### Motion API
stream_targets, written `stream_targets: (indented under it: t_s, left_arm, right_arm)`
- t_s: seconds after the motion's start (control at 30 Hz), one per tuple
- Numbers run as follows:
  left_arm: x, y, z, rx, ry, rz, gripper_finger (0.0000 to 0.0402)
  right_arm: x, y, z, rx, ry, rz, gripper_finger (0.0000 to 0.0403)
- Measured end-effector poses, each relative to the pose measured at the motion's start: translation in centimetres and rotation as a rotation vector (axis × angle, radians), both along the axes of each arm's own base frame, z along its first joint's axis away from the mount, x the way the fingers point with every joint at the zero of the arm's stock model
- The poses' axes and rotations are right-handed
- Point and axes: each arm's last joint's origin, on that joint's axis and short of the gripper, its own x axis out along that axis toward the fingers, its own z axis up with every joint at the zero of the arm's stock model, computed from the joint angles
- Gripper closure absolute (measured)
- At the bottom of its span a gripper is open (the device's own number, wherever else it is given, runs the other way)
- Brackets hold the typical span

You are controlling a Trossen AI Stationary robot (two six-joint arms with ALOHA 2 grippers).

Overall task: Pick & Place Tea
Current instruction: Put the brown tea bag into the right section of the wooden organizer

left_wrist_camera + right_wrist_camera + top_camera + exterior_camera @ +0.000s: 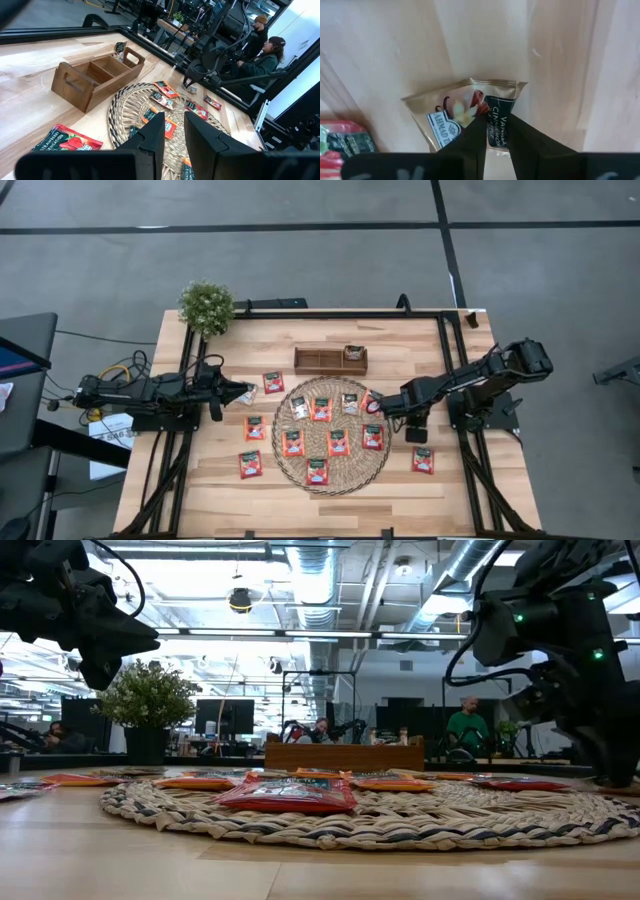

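Right gripper (378,404) down at the straw mat's (332,472) right edge, jaws closing on a pale beige sachet (470,117) (vanilla-cinnamon label) lying on the bare wood. Red sachets (320,409) spread across the mat and just off it. Wooden tray (318,361) behind the mat. Left gripper (236,392) left of the mat, jaws narrowly parted; whether it holds anything, cannot tell.
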Motion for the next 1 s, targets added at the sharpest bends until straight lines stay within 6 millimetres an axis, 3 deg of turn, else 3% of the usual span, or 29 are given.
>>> stream_targets:
  t_s: [0.47,0.77,1.0]
  left_arm:
    - [0.0,0.0,0.0,0.002,0.001,0.0,0.0337]
    - [0.0,0.0,0.0,0.011,0.003,-0.001,0.0337]
    - [0.0,0.0,0.0,0.011,0.002,-0.001,0.0337]
  right_arm:
    - [2.1,0.0,2.8,-0.096,-0.062,0.028,0.0342]
    - [2.8,0.0,4.1,-0.117,-0.079,0.052,0.0398]
    - [3.0,0.0,4.8,-0.121,-0.076,0.058,0.04]
